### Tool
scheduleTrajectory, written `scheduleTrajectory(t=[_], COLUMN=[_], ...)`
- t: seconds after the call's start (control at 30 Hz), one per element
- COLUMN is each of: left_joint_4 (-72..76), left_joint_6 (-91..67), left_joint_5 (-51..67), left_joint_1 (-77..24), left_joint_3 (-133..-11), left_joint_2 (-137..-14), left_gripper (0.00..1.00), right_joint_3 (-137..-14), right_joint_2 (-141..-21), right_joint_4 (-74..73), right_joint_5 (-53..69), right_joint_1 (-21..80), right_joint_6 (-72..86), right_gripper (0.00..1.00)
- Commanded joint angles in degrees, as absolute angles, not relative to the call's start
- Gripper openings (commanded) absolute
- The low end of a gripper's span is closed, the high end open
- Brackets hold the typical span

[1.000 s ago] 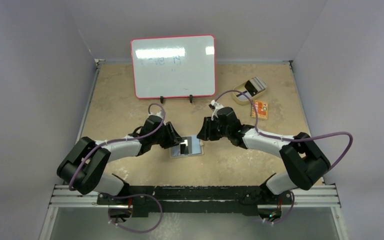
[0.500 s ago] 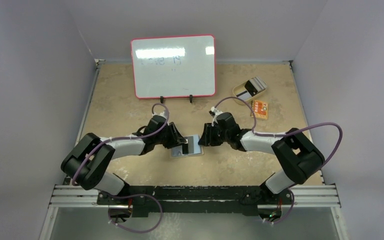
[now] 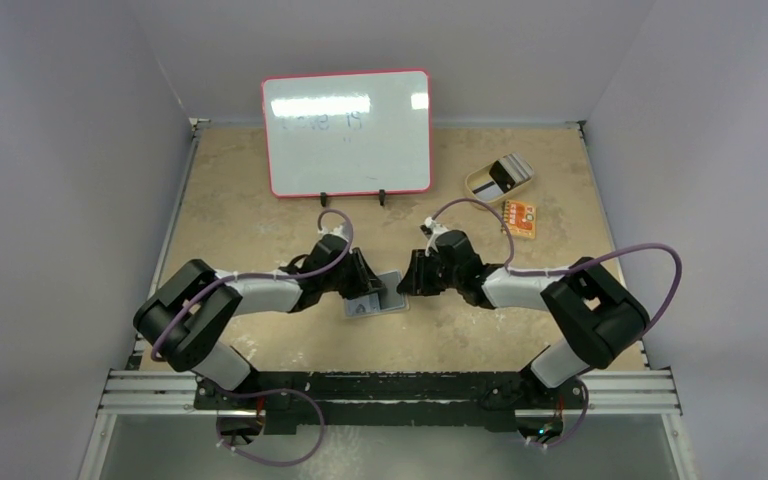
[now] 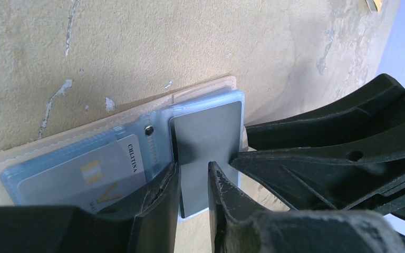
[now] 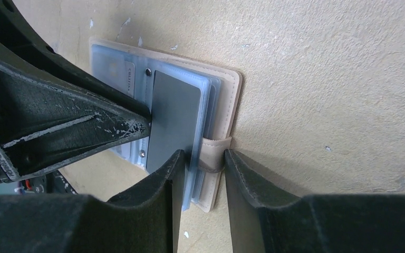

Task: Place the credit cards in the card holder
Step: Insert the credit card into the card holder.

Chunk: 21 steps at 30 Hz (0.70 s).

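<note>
Lying open on the surface, the card holder is straddled at its tab by the right gripper, seemingly to steady it. A grey card lies flat in a sleeve beneath the narrowed fingers of the left gripper. The left gripper is not clamped; whether the right one is cannot be told.

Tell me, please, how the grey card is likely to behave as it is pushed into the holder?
The grey card looks flat and straight beneath the left fingers, so it is probably stiff enough to push edgewise. Its smooth face may slip. The clear sleeves of the card holder look soft and could buckle.
</note>
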<state>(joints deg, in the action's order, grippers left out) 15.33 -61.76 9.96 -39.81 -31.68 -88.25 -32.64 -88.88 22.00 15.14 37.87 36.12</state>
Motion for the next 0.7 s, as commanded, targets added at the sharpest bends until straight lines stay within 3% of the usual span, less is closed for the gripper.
scheduleTrajectory(t=[0.0, 0.17, 0.4, 0.67], left_joint_4=[18.44, 13.18, -3.86, -11.80], left_joint_6=[-64.01, -63.60, -57.69, -54.71], left_joint_5=[9.41, 6.65, -1.78, -5.73], left_joint_1=[-41.13, -41.10, -39.96, -34.63], left_joint_3=[-33.85, -33.81, -34.79, -30.90], left_joint_2=[-86.66, -83.28, -74.37, -68.78], left_gripper=[0.24, 0.27, 0.41, 0.56], right_joint_3=[-32.19, -32.05, -32.03, -33.28], right_joint_2=[-88.70, -87.93, -87.99, -89.11], right_joint_4=[25.47, 25.38, 25.29, 25.27], right_joint_5=[18.01, 17.20, 17.55, 17.89], right_joint_1=[39.47, 39.81, 39.90, 41.57], right_joint_6=[37.98, 38.41, 38.32, 38.80], right_gripper=[0.35, 0.34, 0.34, 0.33])
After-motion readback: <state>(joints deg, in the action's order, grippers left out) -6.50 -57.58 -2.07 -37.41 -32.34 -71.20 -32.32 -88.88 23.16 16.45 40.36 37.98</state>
